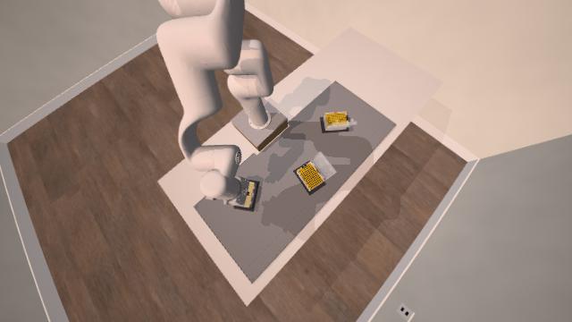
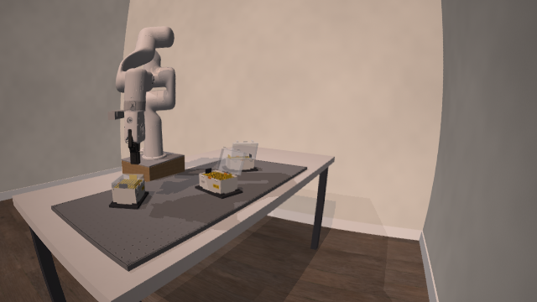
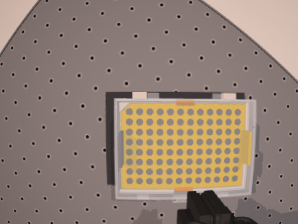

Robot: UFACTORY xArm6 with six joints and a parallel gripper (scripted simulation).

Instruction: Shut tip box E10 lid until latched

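Observation:
Three white tip boxes with yellow tip racks sit on black holder plates on the grey perforated mat (image 1: 268,241) (image 2: 126,239). On the left box (image 2: 127,190) (image 3: 185,148) a clear lid lies flat over the tips. The middle box (image 1: 310,175) (image 2: 218,181) has its clear lid (image 1: 326,165) (image 2: 232,161) standing open. The far box (image 1: 336,120) (image 2: 247,164) has its lid (image 2: 246,150) open too. My gripper (image 2: 134,159) (image 3: 198,211) is shut and empty. It hangs a short way above the left box, near one long edge. The stickers are too small to read.
The arm's brown base block (image 1: 260,130) (image 2: 155,164) stands on the white table (image 1: 371,63) (image 2: 294,161) behind the mat. The left box's black holder plate (image 2: 126,205) (image 3: 109,137) shows around its foot.

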